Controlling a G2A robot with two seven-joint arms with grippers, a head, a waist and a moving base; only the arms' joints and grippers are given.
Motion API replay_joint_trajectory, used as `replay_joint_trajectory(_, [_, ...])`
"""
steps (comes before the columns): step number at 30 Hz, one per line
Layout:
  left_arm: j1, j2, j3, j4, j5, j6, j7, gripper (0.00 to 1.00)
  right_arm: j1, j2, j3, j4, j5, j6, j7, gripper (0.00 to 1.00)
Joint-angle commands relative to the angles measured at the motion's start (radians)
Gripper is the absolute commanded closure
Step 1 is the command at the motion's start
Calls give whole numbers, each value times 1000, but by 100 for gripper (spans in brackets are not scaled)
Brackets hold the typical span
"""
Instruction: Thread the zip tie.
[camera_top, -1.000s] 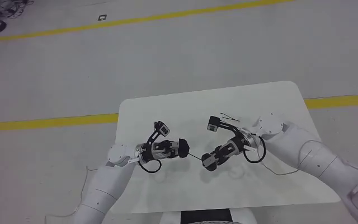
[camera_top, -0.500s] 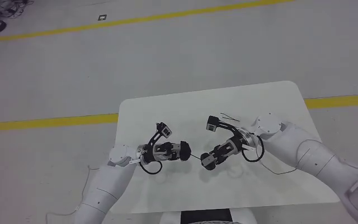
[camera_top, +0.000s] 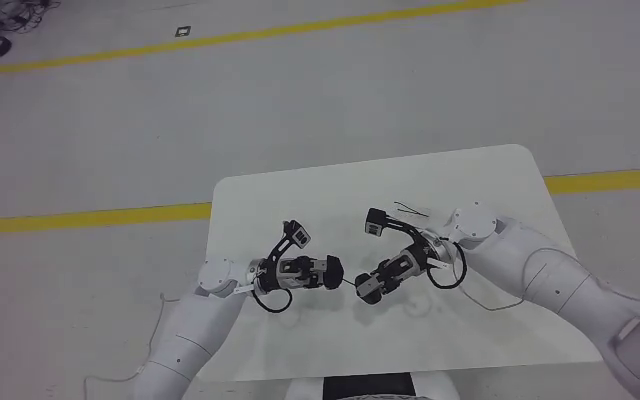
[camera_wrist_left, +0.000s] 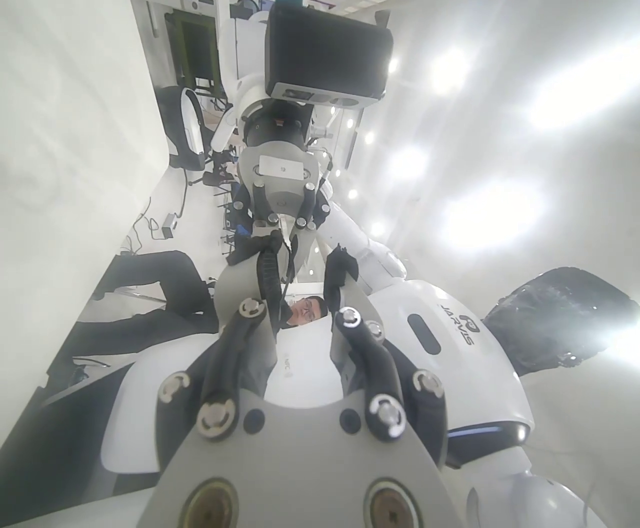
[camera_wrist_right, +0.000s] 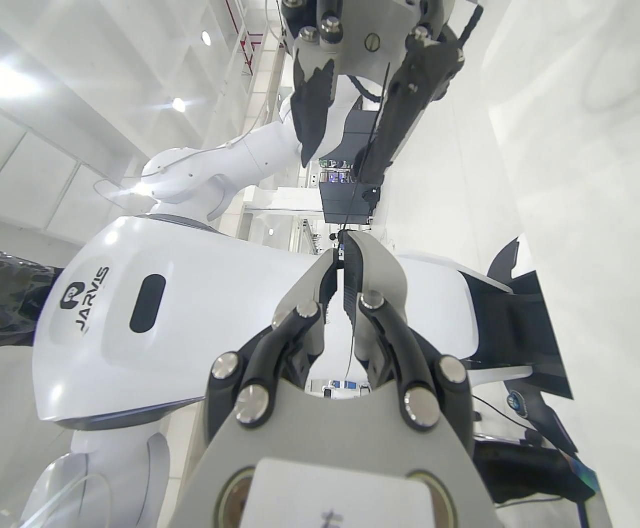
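Note:
Both grippers hang tip to tip above the white table near its front. My right gripper is shut on a thin black zip tie, whose strap runs straight out toward the left gripper. In the top view the zip tie is a short dark line bridging the two. My left gripper is open; the zip tie's strap lies along the inner face of one of its fingers, the other finger standing well apart.
Loose black zip ties lie on the table behind the right arm. A thin cable loops on the table beside the right forearm. Bare table lies to the far left and at the back.
The left gripper has moved right toward the right gripper, which edged left, so the gap between them has narrowed. The right gripper keeps its hold on the zip tie.

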Motion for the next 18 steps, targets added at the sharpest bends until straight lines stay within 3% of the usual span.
replay_joint_trajectory(1, [-3, 0, 4, 2, 0, 1, 1, 83, 2, -3, -2, 4, -1, 0, 0, 100])
replay_joint_trajectory(18, [-22, 3, 26, 20, -7, 5, 0, 87, -12, -18, 29, 29, -4, 0, 0, 100])
